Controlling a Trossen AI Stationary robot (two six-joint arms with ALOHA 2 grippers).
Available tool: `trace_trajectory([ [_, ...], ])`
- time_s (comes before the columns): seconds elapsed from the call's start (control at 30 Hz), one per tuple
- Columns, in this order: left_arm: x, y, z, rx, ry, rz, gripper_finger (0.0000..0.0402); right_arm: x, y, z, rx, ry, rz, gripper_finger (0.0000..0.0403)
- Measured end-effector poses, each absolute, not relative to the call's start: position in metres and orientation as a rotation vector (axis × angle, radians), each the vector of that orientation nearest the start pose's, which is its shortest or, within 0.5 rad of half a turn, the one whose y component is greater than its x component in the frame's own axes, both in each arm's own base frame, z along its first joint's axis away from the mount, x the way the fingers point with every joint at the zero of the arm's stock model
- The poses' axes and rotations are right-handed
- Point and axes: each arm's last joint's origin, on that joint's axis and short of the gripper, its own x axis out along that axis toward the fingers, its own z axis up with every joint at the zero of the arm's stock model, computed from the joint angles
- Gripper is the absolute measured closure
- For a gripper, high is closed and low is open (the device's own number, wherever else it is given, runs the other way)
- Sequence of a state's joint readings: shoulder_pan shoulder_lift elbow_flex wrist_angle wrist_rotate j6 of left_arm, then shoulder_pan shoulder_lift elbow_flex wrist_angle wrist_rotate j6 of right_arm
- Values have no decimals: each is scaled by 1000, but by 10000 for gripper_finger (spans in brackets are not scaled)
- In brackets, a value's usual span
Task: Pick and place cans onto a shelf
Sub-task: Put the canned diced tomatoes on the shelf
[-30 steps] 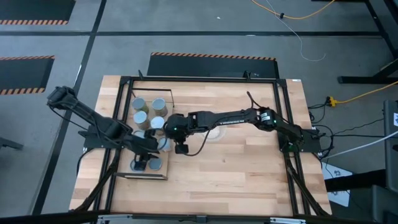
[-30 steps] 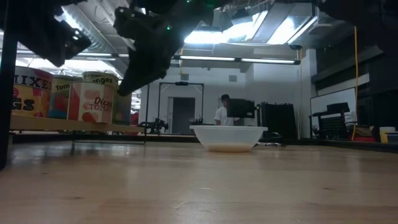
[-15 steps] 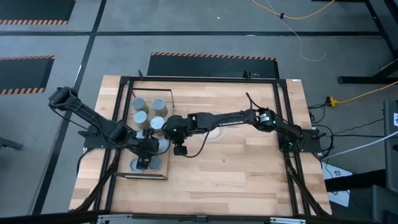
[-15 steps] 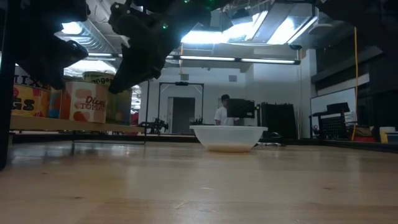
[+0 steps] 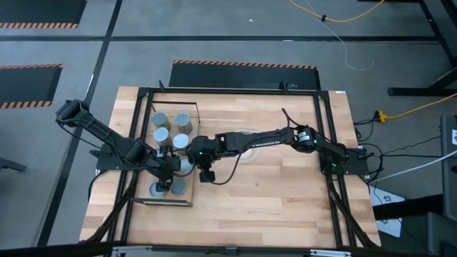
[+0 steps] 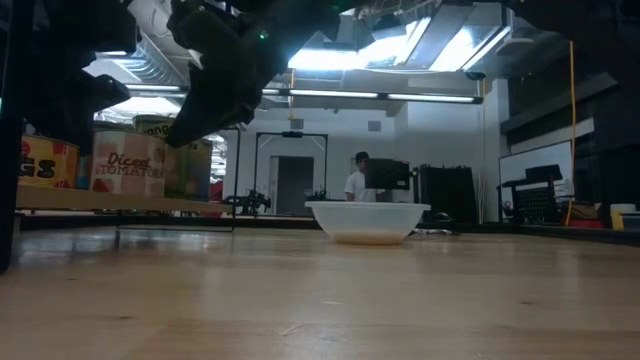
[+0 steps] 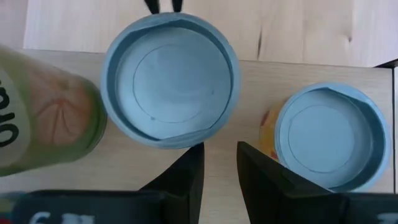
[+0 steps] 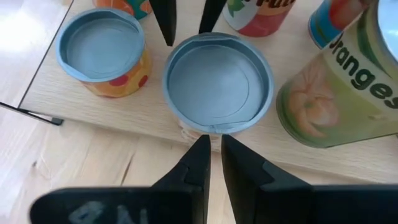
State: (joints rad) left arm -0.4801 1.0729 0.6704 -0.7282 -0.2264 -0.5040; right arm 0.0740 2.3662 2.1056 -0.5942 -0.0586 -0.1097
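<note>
Two-sided nudge: has shifted blue-lidded can (image 7: 170, 87) slightly along shelf (image 8: 149, 121), flanking it with left fingers (image 7: 186, 180) slightly parted, right fingers (image 8: 196, 168) nearly closed, both empty; suggests tidying, placement almost finished.

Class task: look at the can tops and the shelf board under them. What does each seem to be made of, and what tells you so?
Can top: probably metal with a matte blue-grey finish; it has a pressed rim and stamped rings. Shelf board: light wood, smooth, perhaps unvarnished; faint grain shows and its edge looks cut.
</note>
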Motion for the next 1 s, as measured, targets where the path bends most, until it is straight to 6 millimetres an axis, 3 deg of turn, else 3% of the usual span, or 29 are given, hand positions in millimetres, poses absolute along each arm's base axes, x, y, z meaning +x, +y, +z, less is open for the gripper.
trace_trajectory([
  [0.57, 165, -80, 208, -103, 1104, 5, 314, 521, 42, 210, -94, 862, 214, 357],
  [1.0, 166, -82, 209, -120, 1095, -16, 314, 522, 25, 214, -82, 848, 180, 357],
])
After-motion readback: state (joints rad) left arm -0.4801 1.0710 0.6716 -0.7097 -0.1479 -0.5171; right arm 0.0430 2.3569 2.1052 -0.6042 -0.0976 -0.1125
